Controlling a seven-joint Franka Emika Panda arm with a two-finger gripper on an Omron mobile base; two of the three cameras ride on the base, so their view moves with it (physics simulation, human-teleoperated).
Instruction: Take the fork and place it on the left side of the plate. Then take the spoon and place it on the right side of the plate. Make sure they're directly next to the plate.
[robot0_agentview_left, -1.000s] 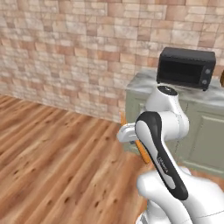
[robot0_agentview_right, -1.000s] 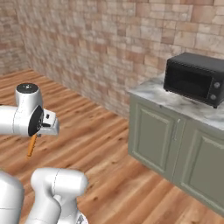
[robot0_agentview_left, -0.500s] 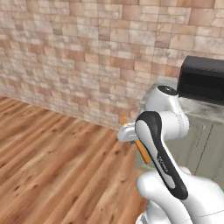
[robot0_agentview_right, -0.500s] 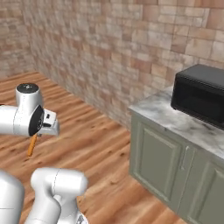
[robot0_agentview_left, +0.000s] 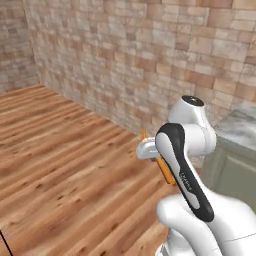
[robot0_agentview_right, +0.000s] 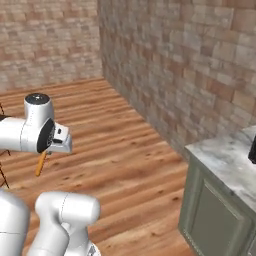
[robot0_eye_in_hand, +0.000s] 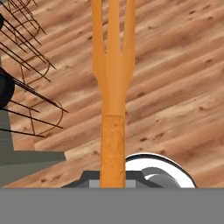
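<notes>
One fork (robot0_eye_in_hand: 113, 87) gripped, brick wall (robot0_agentview_left: 150, 55), cabinet (robot0_agentview_right: 220, 210) nearby

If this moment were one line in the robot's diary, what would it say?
stage: carrying | gripper: shut on fork | tines: pointing away from hand | below: wood floor | plate: unseen

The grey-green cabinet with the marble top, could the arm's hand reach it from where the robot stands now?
Probably, with a swing: the grey-green cabinet with the marble top stands off to the robot's right, while the hand points down over the wood floor, shut on the slim orange fork. Nothing visibly blocks that swing.
</notes>
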